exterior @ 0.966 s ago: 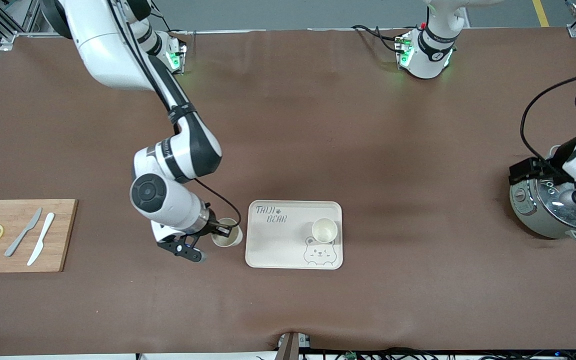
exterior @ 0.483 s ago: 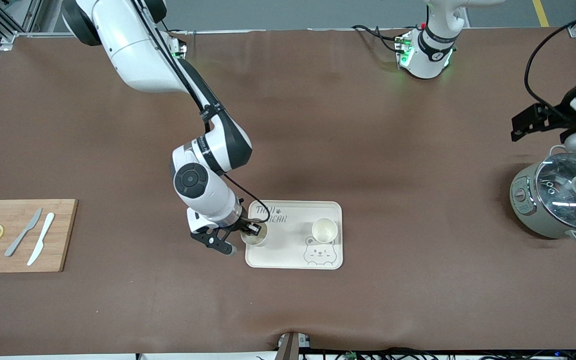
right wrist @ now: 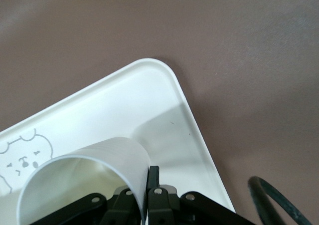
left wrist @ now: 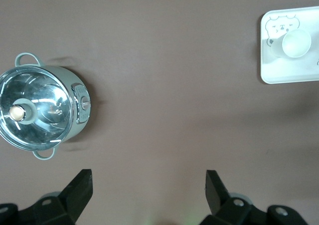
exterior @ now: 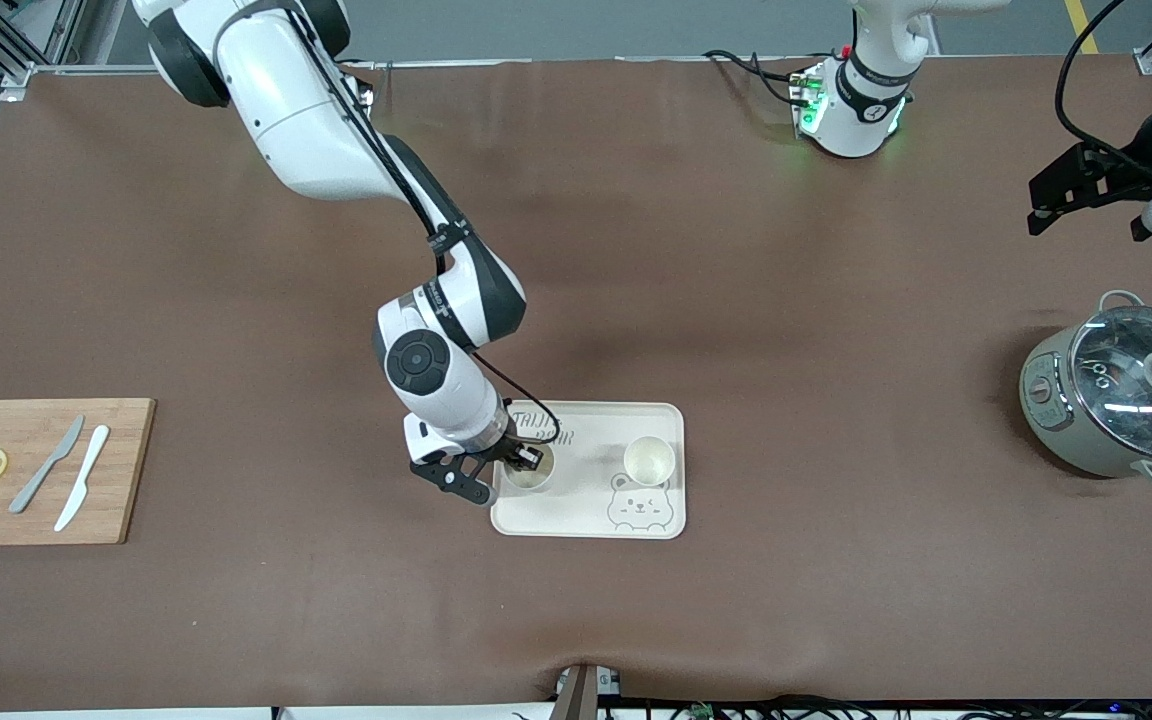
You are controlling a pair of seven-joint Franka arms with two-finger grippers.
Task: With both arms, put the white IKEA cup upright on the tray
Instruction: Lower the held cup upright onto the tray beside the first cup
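White cups: two [exterior: 528, 467] [exterior: 648, 460], seemingly both on tray [exterior: 586, 520].

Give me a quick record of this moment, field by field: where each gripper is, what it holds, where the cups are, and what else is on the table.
right gripper: over the tray, shut on the held cup's rim
held cup: upright, at the tray's end toward the right arm
second cup: upright on the tray, above the bear drawing
left gripper: open, empty, over bare table near the pot; arm waits
cutting board: holds two knives and lemon slices
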